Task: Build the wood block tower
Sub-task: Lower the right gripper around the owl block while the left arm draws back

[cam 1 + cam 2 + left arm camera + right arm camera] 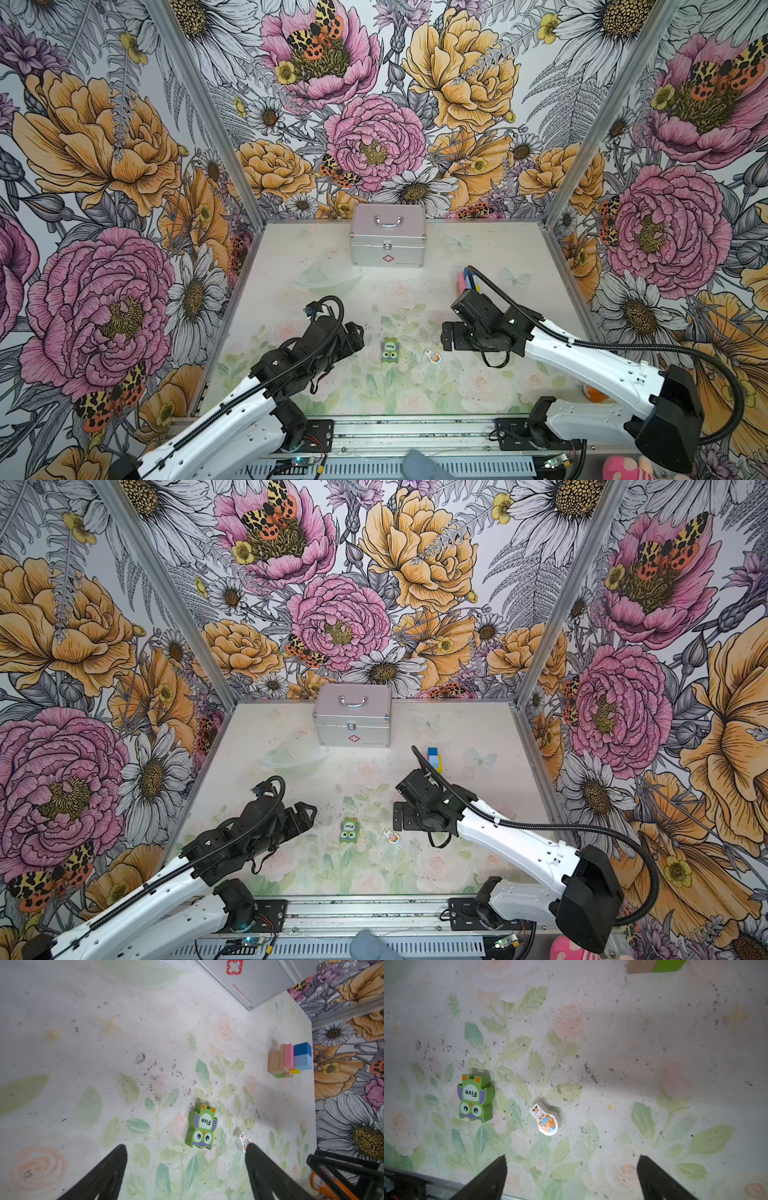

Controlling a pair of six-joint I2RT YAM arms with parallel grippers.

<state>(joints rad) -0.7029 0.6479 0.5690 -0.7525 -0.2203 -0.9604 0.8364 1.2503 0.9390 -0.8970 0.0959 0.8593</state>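
The tower (288,1059) is a short stack of wood blocks in tan, pink, dark blue, light blue, yellow and green. In both top views it (434,757) stands at the right, partly hidden behind the right arm (469,279). A flat green owl piece (390,350) (201,1126) marked "Five" lies mid-table. A small white cartoon figure piece (433,355) (546,1119) lies just right of it. My left gripper (355,332) (186,1147) is open and empty, left of the owl. My right gripper (446,336) (572,1157) is open and empty, right of the figure piece.
A silver metal case (388,237) (259,980) stands at the back centre. A pale green leaf-like shape is printed on the table top in front of it to the left. An orange object (594,392) lies near the right wall. Flowered walls enclose three sides.
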